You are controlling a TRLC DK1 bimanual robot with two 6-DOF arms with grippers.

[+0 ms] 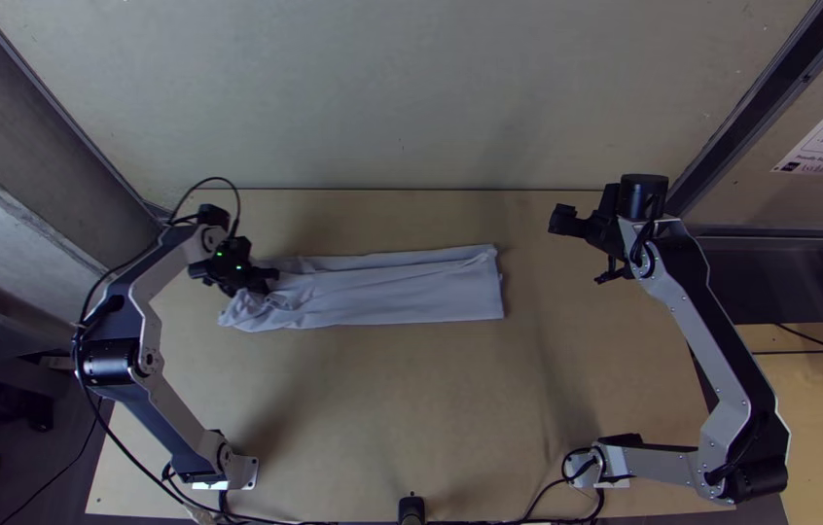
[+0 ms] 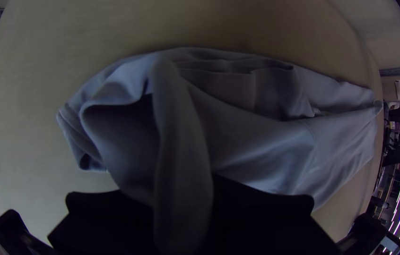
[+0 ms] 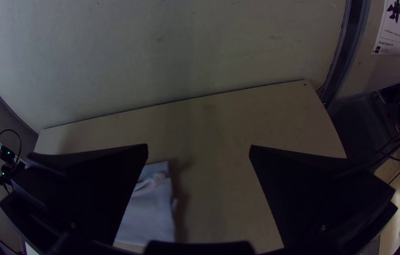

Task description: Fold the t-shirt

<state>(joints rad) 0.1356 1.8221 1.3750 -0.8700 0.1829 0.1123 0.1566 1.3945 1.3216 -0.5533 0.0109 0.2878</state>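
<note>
In the top view, we see the t-shirt (image 1: pixel 402 292) lying as a long, narrow, folded strip on the wooden table (image 1: pixel 382 418), closer to the far edge than to the near one, its long sides running roughly along that far edge. Its end toward the table's right edge is squared off and fairly flat, while the end toward the left edge is rumpled and bunched. At that rumpled end, on the side toward the far left corner, we find our left gripper (image 1: pixel 266 280) low over the cloth. Our right gripper (image 1: pixel 582 250) is up near the far right corner, well apart from the shirt, its fingers spread wide. In the left wrist view, we have a raised fold of the t-shirt running between the left gripper's two black fingers (image 2: pixel 100 212), which are closed on it; around that fold the fabric is loose and wrinkled, with a shadowed hollow beside it, and the rest stretches away across the tabletop. In the right wrist view, we see the right gripper (image 3: pixel 198 151) wide, with nothing between its fingers, and the t-shirt's squared end flat on the table, partly hidden behind one finger.
</note>
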